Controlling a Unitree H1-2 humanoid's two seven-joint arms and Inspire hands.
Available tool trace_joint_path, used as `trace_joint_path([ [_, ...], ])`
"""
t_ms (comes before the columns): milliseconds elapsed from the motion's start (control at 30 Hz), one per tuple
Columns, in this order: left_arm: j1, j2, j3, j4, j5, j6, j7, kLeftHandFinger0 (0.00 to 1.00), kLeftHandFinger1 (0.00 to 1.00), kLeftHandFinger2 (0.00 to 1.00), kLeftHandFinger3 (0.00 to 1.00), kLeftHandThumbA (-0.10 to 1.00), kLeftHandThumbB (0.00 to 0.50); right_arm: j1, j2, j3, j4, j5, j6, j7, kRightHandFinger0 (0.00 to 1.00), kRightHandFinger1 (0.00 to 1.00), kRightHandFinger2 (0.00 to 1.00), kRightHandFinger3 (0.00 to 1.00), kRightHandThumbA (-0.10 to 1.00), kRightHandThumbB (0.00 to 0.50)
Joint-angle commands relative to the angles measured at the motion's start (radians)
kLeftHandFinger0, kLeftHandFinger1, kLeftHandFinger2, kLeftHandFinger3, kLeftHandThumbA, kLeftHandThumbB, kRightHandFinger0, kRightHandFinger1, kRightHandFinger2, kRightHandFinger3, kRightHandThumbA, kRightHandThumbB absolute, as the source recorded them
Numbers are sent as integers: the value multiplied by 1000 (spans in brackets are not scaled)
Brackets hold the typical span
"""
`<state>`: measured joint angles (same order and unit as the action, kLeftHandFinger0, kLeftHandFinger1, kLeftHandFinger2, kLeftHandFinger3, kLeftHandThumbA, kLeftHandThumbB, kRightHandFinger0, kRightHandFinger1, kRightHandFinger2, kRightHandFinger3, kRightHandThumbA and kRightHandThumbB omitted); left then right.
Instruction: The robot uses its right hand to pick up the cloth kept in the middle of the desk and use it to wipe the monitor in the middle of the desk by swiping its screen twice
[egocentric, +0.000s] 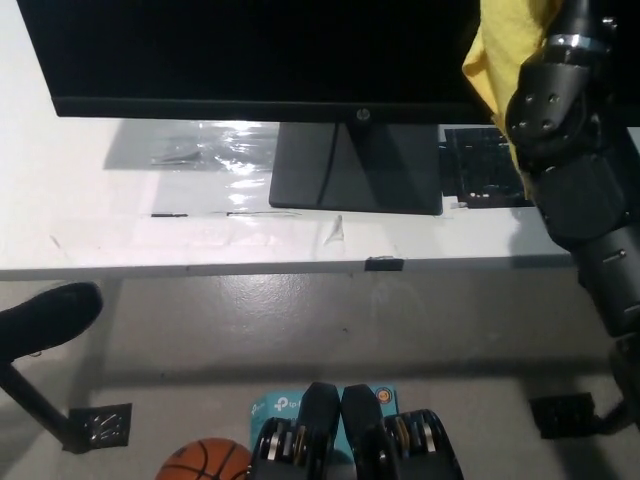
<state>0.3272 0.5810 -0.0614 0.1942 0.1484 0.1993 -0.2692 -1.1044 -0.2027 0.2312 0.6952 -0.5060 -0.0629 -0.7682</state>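
The black right arm reaches up at the right edge, and the yellow cloth hangs against the right side of the monitor on the white counter. The hand itself sits out of frame, so I cannot tell its grasp. A basketball lies on the floor.

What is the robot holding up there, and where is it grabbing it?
A yellow cloth, hanging beside the black right arm in front of the monitor. The hand itself is out of view, so where it grips cannot be told.
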Motion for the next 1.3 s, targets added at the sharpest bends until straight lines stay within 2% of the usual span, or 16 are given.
trace_joint_path([
  [0, 24, 22, 12, -13, 3, -28, -3, 749, 714, 858, 1000, 689, 101, -110, 11, 22, 10, -111, -98, -133, 0, 0, 294, 256, -100, 0],
  [100, 25, 15, 16, -7, -1, -36, 2, 732, 720, 852, 1000, 673, 100, -121, 42, 28, 12, -115, -103, -143, 0, 0, 292, 269, -100, 0],
  [200, 21, 23, 5, 4, 12, -54, 0, 768, 734, 865, 1000, 743, 119, -123, 60, 25, 0, -113, -108, -133, 0, 0, 277, 332, -100, 0],
  [300, 20, 17, 5, 11, 9, -61, 0, 761, 719, 850, 1000, 750, 132, -134, 92, 31, -2, -128, -111, -140, 0, 0, 326, 347, -100, 3],
  [367, 13, 12, -2, 19, 15, -63, 2, 749, 706, 841, 1000, 739, 115, -140, 104, 39, 0, -139, -130, -142, 0, 0, 368, 359, -100, 6],
  [500, 12, 4, -4, 20, 6, -63, 0, 724, 702, 837, 1000, 708, 116, -155, 128, 60, 33, -158, -175, -157, 0, 0, 363, 357, -100, 0],
  [533, 10, 5, -7, 24, 7, -66, -3, 728, 706, 841, 1000, 705, 111, -155, 134, 65, 35, -163, -175, -159, 0, 0, 360, 333, -100, 40],
  [567, 9, 6, -10, 28, 8, -68, -5, 742, 720, 860, 1000, 716, 118, -161, 139, 75, 52, -171, -198, -169, 0, 0, 317, 332, -100, 8],
  [667, 7, 4, -14, 27, 8, -67, -3, 706, 676, 819, 1000, 697, 112, -178, 153, 113, 107, -199, -226, -173, 0, 0, 400, 390, -100, 46],
  [800, 15, 8, -16, -10, 7, -37, -10, 708, 665, 803, 1000, 704, 117, -252, 179, 202, 293, -247, -263, -198, 0, 0, 294, 392, -100, 53],
  [833, 14, 8, -20, -19, 12, -28, -10, 725, 680, 811, 1000, 704, 111, -266, 181, 217, 324, -251, -262, -197, 0, 0, 277, 372, -100, 18],
  [933, 3, 10, -29, -10, 21, -43, -8, 755, 699, 814, 1000, 705, 121, -315, 189, 262, 427, -262, -260, -189, 0, 0, 272, 392, -100, 0],
  [967, 5, 14, -35, -11, 28, -59, -6, 757, 698, 817, 1000, 733, 122, -339, 195, 290, 473, -276, -252, -192, 0, 0, 265, 371, -100, 32],
  [1033, 14, 21, -38, -43, 32, -26, -12, 756, 700, 825, 1000, 753, 124, -377, 195, 351, 549, -311, -244, -173, 0, 0, 305, 372, -100, 46],
  [1167, 23, 27, -33, -81, 25, -11, -21, 770, 721, 843, 1000, 715, 100, -424, 183, 435, 637, -329, -273, -158, 0, 0, 292, 350, -100, 57],
  [1267, 19, 31, -27, -73, 18, -16, -23, 738, 690, 811, 1000, 731, 121, -458, 156, 482, 669, -342, -260, -144, 0, 0, 319, 398, -100, 81],
])
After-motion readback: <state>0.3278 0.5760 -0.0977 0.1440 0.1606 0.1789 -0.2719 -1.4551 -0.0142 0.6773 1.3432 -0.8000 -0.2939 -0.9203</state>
